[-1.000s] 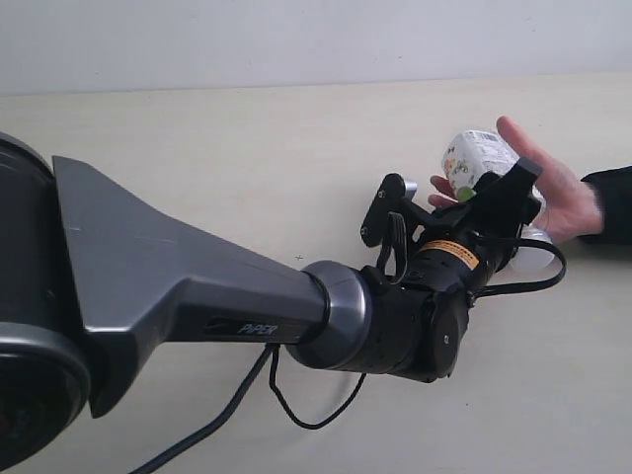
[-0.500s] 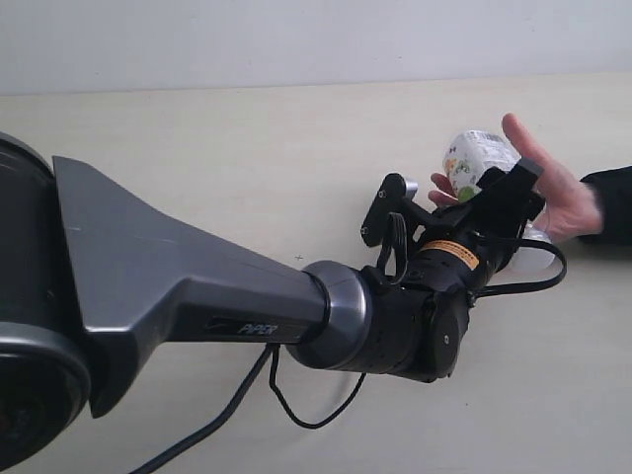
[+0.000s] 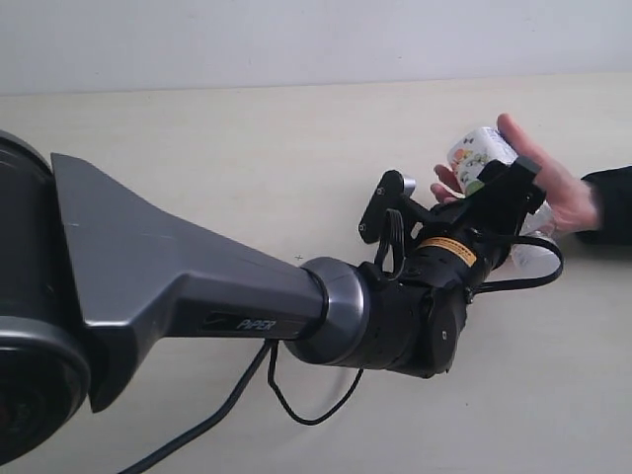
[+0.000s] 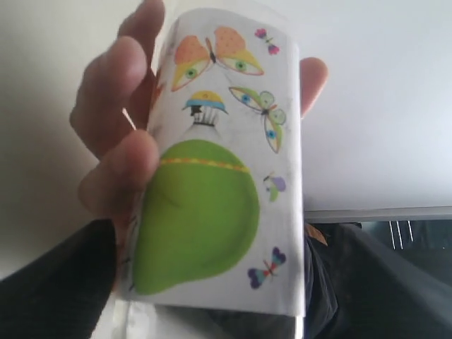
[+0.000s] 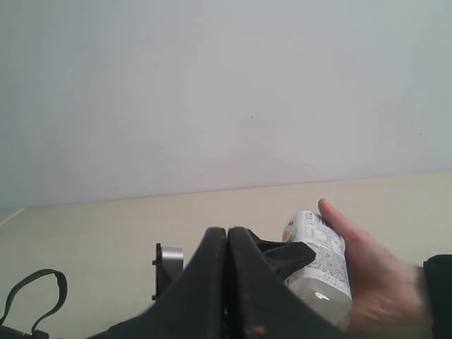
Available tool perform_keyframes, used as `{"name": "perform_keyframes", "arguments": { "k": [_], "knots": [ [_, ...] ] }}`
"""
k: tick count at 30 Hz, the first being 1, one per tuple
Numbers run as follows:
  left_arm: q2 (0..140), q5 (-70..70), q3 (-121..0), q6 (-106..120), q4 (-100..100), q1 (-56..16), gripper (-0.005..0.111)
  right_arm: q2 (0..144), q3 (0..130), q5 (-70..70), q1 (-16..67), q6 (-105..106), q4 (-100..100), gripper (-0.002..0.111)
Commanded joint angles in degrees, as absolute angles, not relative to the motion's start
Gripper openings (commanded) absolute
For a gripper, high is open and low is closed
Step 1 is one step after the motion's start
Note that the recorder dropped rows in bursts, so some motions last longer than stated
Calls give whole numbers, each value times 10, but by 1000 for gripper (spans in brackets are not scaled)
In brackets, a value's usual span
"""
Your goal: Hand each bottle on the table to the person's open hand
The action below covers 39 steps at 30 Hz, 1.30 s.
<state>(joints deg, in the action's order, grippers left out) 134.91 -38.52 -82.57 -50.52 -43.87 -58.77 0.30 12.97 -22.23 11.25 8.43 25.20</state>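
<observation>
A clear bottle with a green-and-white label (image 3: 472,156) lies in the person's hand (image 3: 555,193) at the right of the table (image 3: 197,138). My left gripper (image 3: 456,188) reaches across to it; its fingers stand wide apart on either side of the bottle, open. In the left wrist view the bottle (image 4: 219,176) fills the picture, the hand's fingers (image 4: 116,134) wrap it, and the dark gripper fingers show blurred at the lower left and lower right. My right gripper (image 5: 227,244) is shut with nothing in it, looking toward the bottle (image 5: 318,258) and hand (image 5: 374,282). The other bottles are out of view.
The left arm's thick dark body (image 3: 197,286) covers the lower left of the exterior view, with a black cable loop (image 3: 296,410) under it. The person's dark sleeve (image 3: 607,202) enters from the right edge. A pale wall (image 3: 296,39) backs the table.
The hand has closed a little more round the bottle and tipped it slightly upward. The left arm has shifted only slightly.
</observation>
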Motion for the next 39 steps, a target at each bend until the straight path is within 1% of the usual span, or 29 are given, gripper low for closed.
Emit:
{"name": "perform_keyframes", "arguments": {
  "k": [1, 5, 12, 15, 19, 26, 28, 30, 33, 36, 39],
  "knots": [
    [1335, -368, -826, -496, -437, -582, 80, 0, 129, -222, 113, 88, 252, 0],
    [1314, -334, -826, -451, -441, -572, 80, 0, 129, -222, 113, 88, 252, 0],
    [1285, -169, -826, -420, -445, -521, 80, 0, 129, -222, 113, 88, 252, 0],
    [1270, -130, -826, -406, -436, -502, 80, 0, 129, -222, 113, 88, 252, 0],
    [1239, -94, -826, -307, -436, -479, 80, 0, 129, -222, 113, 88, 252, 0],
    [1161, -7, -826, -144, -436, -425, 76, 0, 129, -222, 113, 88, 252, 0],
    [1137, 11, -826, -93, -436, -413, 69, 0, 129, -222, 113, 88, 252, 0],
    [1116, 35, -826, -60, -436, -401, 56, 0, 129, -222, 113, 88, 252, 0],
    [1087, 64, -826, -27, -435, -391, 31, 0, 129, -222, 113, 88, 252, 0],
    [1057, 76, -816, -14, -435, -387, 0, 0, 129, -222, 113, 88, 252, 0],
    [1019, 52, -780, 9, -417, -389, 0, 0, 129, -222, 113, 88, 252, 0]
  ]
}}
